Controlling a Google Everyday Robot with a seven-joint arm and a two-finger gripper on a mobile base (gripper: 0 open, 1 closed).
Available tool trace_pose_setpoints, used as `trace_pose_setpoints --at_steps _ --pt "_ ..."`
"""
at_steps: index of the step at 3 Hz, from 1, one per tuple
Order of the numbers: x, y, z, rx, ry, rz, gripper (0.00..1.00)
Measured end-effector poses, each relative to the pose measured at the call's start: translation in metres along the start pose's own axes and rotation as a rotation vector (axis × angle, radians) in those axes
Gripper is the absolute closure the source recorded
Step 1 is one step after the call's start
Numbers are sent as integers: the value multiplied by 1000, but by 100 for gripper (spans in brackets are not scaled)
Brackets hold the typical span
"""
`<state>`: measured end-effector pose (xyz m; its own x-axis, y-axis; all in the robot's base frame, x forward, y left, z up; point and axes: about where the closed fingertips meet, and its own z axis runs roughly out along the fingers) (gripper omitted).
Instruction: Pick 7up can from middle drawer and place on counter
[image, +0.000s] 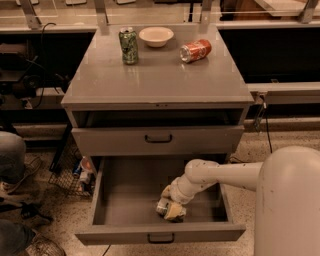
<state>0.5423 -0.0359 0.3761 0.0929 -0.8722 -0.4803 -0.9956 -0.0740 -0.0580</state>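
Observation:
The middle drawer (125, 195) is pulled wide open at the bottom of the cabinet. The 7up can (162, 206) lies on its side on the drawer floor, near the front. My gripper (169, 204) reaches down into the drawer from the right and sits right at the can, with a tan finger on either side of it. My white arm (220, 175) runs back to my body at the lower right. The counter (155, 75) is the grey cabinet top above.
On the counter stand a dark green can (128, 45) and a white bowl (156, 36), and an orange-red can (195, 50) lies on its side. A shallower drawer front with a black handle (158, 139) is above the open drawer. A wire basket (75, 172) sits on the floor at left.

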Motion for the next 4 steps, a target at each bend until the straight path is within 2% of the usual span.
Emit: trace_pose_setpoints --at_steps 1,2,3,4 --pt "-1 0 -1 0 0 0 94" --pt "-12 0 -4 -1 -24 -52 100" --pt "-23 -1 -19 21 -45 -96 100" --pt "-36 3 -59 88 -69 -150 100"
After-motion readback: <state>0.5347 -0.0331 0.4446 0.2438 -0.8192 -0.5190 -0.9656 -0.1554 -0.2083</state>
